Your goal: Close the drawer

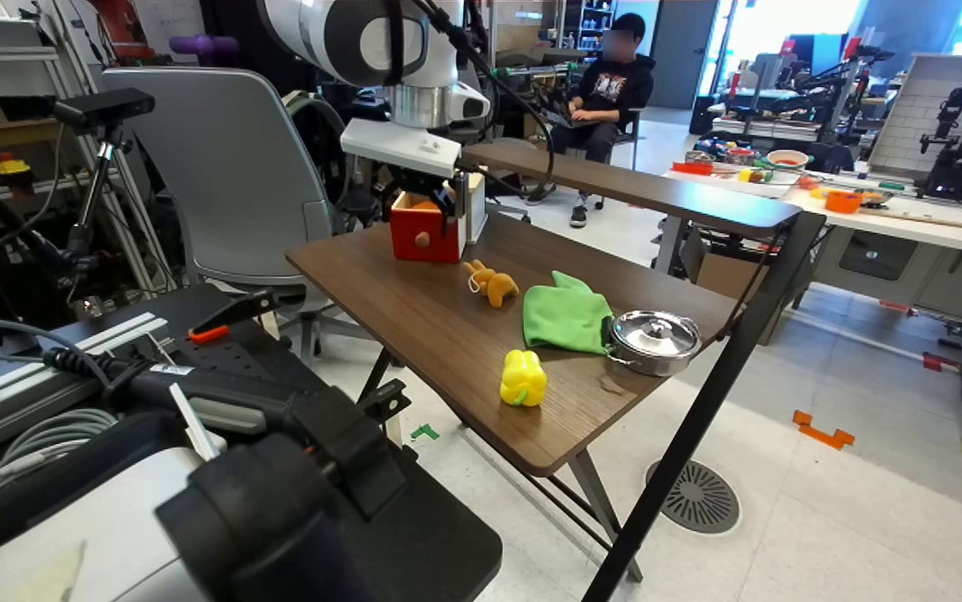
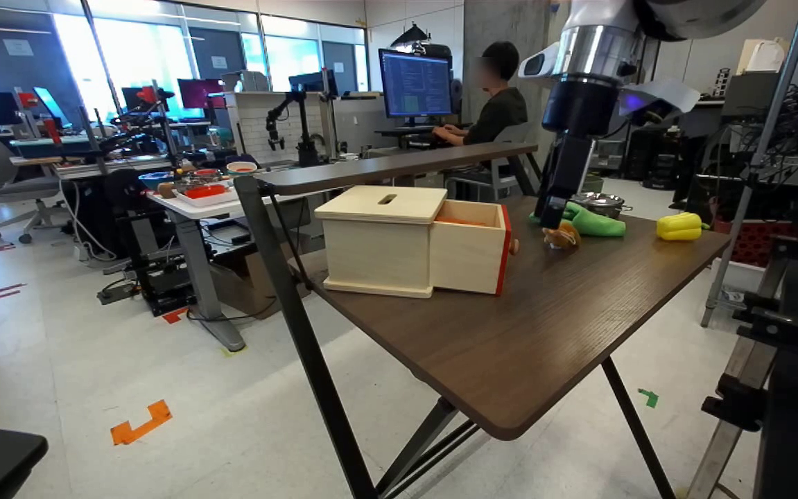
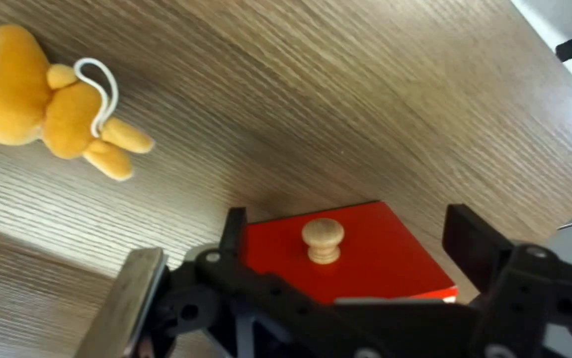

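The drawer [image 2: 471, 249] is pulled well out of a pale wooden cabinet [image 2: 379, 253] on the brown table. Its red front [image 1: 424, 237] has a round wooden knob [image 1: 422, 240], which also shows in the wrist view [image 3: 323, 238]. Something orange [image 2: 464, 221] lies inside the drawer. My gripper [image 2: 549, 215] is open and empty, in front of the drawer front and a little above the table, apart from the knob in that exterior view. In the wrist view my two fingertips [image 3: 348, 221] stand wide apart, with the red front and knob seen between them. The drawer's inside is hidden there.
An orange plush toy [image 1: 493, 284] lies on the table [image 1: 414, 309] before the drawer, close to my gripper. A green cloth [image 1: 566, 313], a metal pot [image 1: 654, 341] and a yellow pepper [image 1: 523, 378] stand farther along. A raised shelf [image 2: 399, 168] runs behind the cabinet.
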